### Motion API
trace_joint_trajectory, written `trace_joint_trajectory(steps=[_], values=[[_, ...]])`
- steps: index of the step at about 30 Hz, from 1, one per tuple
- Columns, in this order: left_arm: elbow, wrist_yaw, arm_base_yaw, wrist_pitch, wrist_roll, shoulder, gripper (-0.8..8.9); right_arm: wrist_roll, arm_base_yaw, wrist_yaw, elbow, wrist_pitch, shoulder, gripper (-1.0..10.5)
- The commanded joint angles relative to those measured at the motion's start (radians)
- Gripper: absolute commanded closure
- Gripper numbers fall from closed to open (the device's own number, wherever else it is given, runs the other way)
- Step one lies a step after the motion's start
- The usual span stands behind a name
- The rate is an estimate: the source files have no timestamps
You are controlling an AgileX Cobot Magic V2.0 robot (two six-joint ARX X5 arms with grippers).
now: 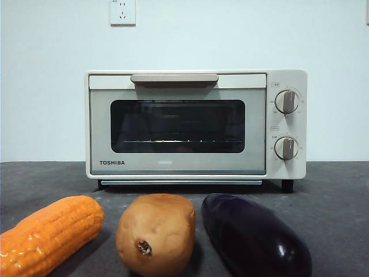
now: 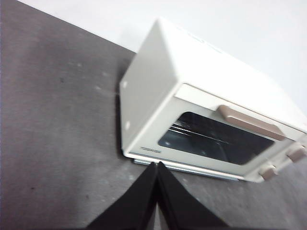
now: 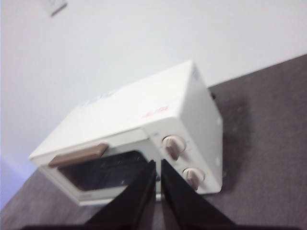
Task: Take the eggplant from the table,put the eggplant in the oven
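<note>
The glossy dark purple eggplant point(image 1: 253, 234) lies on the grey table point(image 1: 334, 196) at the front right, beside the pear. Behind it stands the cream Toshiba oven point(image 1: 196, 124), its glass door closed under the beige handle point(image 1: 174, 78). Neither arm shows in the front view. In the left wrist view my left gripper point(image 2: 157, 165) is shut and empty, above the table in front of the oven point(image 2: 206, 124). My right gripper point(image 3: 157, 163) is shut too, holding nothing, high up before the oven point(image 3: 144, 139) near its knobs. Both wrist views leave the eggplant out.
An orange corn cob point(image 1: 49, 234) lies at the front left and a tan pear point(image 1: 155, 234) in the middle, all three side by side. Two knobs point(image 1: 286, 124) sit on the oven's right side. A wall socket point(image 1: 122, 11) is on the white wall behind.
</note>
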Motion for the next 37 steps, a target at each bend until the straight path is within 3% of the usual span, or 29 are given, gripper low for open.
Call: trace_joint_trajectory(steps=[1,5,14,18,22,28,32,37], values=[[0.072,0.053,-0.001,-0.013,0.043,0.066,8.09,-0.072,0.002,-0.044,0.060,-0.043,0.063,9.4],[0.149,0.112,-0.017,-0.056,0.090,0.150,8.09,-0.100,0.002,-0.172,0.126,-0.060,0.149,9.2],[0.252,0.124,-0.066,-0.139,0.147,0.281,8.09,-0.099,0.034,-0.454,0.243,-0.214,0.323,6.6],[0.253,0.128,-0.091,-0.139,0.148,0.299,8.09,-0.097,0.109,-0.458,0.251,-0.229,0.370,6.5],[0.253,0.128,-0.116,-0.140,0.148,0.303,8.09,-0.079,0.224,-0.352,0.251,-0.237,0.428,6.5],[0.253,0.127,-0.140,-0.140,0.148,0.303,8.09,-0.076,0.477,-0.089,0.253,-0.270,0.554,6.5],[0.253,0.127,-0.148,-0.140,0.148,0.303,8.09,-0.069,0.648,0.074,0.271,-0.277,0.674,6.1],[0.253,0.127,-0.150,-0.146,0.148,0.303,8.09,-0.068,0.804,0.209,0.331,-0.287,0.888,6.0]])
